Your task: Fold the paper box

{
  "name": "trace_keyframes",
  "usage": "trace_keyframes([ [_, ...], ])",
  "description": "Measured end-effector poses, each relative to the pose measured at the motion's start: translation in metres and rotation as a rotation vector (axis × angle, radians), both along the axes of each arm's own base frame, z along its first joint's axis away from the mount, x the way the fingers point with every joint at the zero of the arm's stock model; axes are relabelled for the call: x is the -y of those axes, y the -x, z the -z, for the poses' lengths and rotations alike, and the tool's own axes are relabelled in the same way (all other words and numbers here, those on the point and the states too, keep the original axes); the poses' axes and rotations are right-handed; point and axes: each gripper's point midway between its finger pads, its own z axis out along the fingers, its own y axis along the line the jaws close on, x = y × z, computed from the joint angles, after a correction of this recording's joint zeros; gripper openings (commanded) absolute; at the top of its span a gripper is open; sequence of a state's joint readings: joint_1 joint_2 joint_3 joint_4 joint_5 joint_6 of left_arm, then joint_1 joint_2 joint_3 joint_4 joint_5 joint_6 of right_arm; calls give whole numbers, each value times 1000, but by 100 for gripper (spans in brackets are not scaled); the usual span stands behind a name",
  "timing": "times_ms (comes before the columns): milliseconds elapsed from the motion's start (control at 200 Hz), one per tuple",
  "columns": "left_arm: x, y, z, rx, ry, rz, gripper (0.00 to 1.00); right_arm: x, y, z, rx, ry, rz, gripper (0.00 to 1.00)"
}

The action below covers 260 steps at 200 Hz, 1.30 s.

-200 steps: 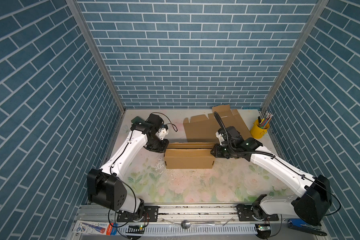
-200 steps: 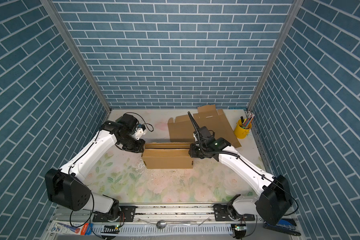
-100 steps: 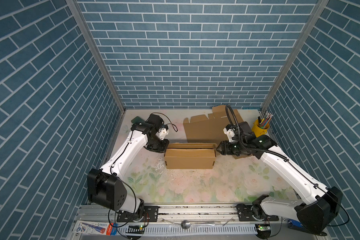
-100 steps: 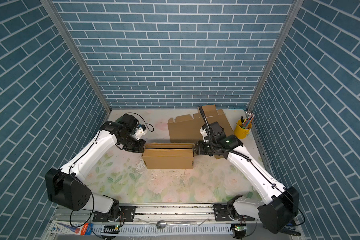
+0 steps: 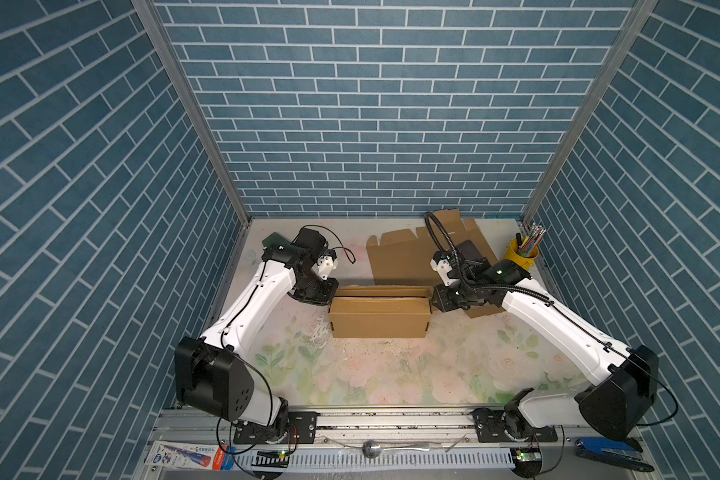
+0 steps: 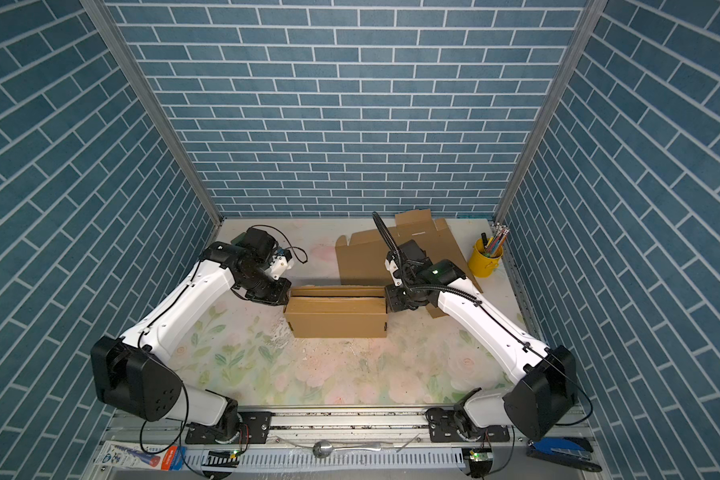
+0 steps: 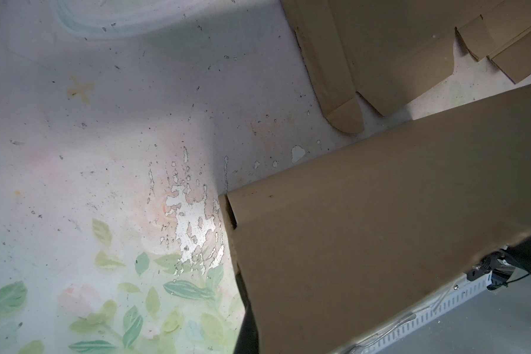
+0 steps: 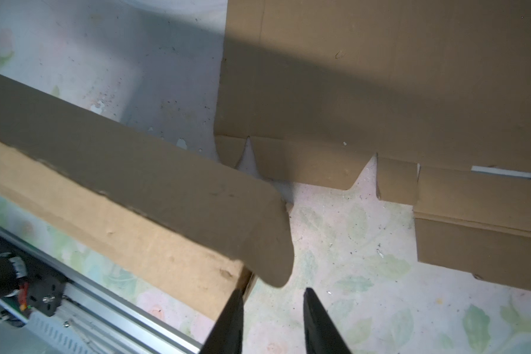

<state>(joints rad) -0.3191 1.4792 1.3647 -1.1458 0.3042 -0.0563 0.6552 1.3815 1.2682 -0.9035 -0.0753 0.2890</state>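
Note:
The brown paper box sits partly folded mid-table, its long top flaps nearly shut. My left gripper is at the box's left back corner. In the left wrist view the box panel runs down over the jaws, with one dark finger showing along its edge, so it is shut on the cardboard. My right gripper is at the box's right end and open. One of its fingers touches the end corner, just below a rounded flap.
Flat cardboard sheets lie behind the box, partly under the right arm. A yellow cup of pencils stands back right. On the front rail lie a spoon, a blue stapler and a tube package.
The right gripper pulled back to the right and opened wider, then returned to the box's right end with its jaws narrower. The left arm and the box stayed put.

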Motion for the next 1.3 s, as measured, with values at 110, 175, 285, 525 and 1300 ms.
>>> trace_keyframes([
  [110, 0, 0, 0, 0, 0, 0, 0, 0, -3, 3, 13, 24, -6, 15],
  [175, 0, -1, 0, -1, 0, 0, 0, 0, -3, 3, 13, 24, -10, 9],
  [285, 0, -1, 0, -1, 0, 0, 0, -2, -2, 3, 7, 16, -9, 2],
  [525, 0, -1, 0, 0, 0, 0, 0, -7, 4, 2, -22, -17, -27, 0],
  [1300, 0, -2, 1, -2, -3, 1, 0, 8, -4, -2, 7, 73, 15, 36],
])
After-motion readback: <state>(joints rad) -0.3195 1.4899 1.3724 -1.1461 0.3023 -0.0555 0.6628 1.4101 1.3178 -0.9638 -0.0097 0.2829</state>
